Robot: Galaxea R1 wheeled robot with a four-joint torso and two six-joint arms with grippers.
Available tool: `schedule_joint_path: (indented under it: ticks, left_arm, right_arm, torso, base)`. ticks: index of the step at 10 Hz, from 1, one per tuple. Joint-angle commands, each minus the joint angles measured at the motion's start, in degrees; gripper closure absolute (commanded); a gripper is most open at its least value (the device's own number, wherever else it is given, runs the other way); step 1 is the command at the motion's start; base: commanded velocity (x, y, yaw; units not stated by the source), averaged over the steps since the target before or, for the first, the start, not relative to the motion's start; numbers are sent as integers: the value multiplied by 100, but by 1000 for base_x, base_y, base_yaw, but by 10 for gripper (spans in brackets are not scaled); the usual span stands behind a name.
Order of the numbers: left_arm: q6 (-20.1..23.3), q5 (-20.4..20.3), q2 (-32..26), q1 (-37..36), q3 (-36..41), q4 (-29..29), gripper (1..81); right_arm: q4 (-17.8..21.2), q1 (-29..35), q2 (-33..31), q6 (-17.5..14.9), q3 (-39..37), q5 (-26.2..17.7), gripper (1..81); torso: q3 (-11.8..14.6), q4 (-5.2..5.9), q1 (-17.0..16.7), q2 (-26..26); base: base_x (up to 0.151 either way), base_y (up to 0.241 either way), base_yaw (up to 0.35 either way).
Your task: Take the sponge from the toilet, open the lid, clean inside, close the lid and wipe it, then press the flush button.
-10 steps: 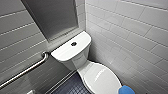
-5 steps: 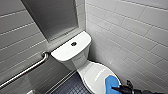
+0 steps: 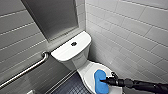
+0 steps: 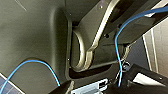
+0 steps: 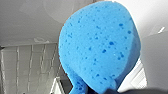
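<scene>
the sponge (image 3: 100,81) sits low over the closed lid (image 3: 88,73) of the toilet (image 3: 79,59); the right pincer (image 3: 105,80) is clenched on one edge of it. behind is the tank top with the flush button (image 3: 73,44). a metal grab bar (image 3: 25,71) runs along the tiled wall (image 3: 130,37) beside.

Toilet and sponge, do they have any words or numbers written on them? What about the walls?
None: no word, number, label or sign can be read anywhere.
The toilet, its flush button and the sponge are all plain.
The wall tiles and the grab bar carry no writing either.
</scene>
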Motion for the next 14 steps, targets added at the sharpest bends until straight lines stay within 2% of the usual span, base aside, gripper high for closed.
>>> schedule_joint_path:
  ticks: [1, 2, 5, 7, 10, 13, 14]
  left_arm:
    - [23, 500, -28, 132, 86, -11, 10]
    - [23, 500, -28, 132, 77, -12, 10]
    - [23, 509, -28, 132, 68, -20, 10]
    - [23, 527, -46, 141, 42, -29, 10]
    - [23, 527, -37, 150, -2, -29, 10]
    - [23, 518, -37, 167, -2, -29, 10]
    - [23, 509, -28, 167, -2, -20, 10]
  right_arm:
    - [204, 990, 944, 17, -1147, -1076, 811]
    - [204, 1095, 1261, 25, -1411, -1201, 811]
    - [134, 1236, 2219, 25, -2412, -1166, 811]
    - [38, 1087, 2764, 17, -3089, -1166, 811]
    - [20, 735, 2959, 25, -3679, -938, 811]
    - [-77, 401, 2915, 17, -3768, -911, 811]
    - [-24, 305, 2698, 25, -3568, -911, 811]
  torso:
    - [0, 0, 0, 0]
    - [0, 0, 0, 0]
    - [0, 0, 0, 2]
    - [0, 0, 0, 2]
    - [0, 0, 0, 2]
    - [0, 0, 0, 2]
    - [0, 0, 0, 2]
  base:
    - [0, 0, 0]
    - [0, 0, 0]
    - [0, 0, 0]
    - [0, 0, 0]
    - [0, 0, 0]
    - [0, 0, 0]
    - [0, 0, 0]
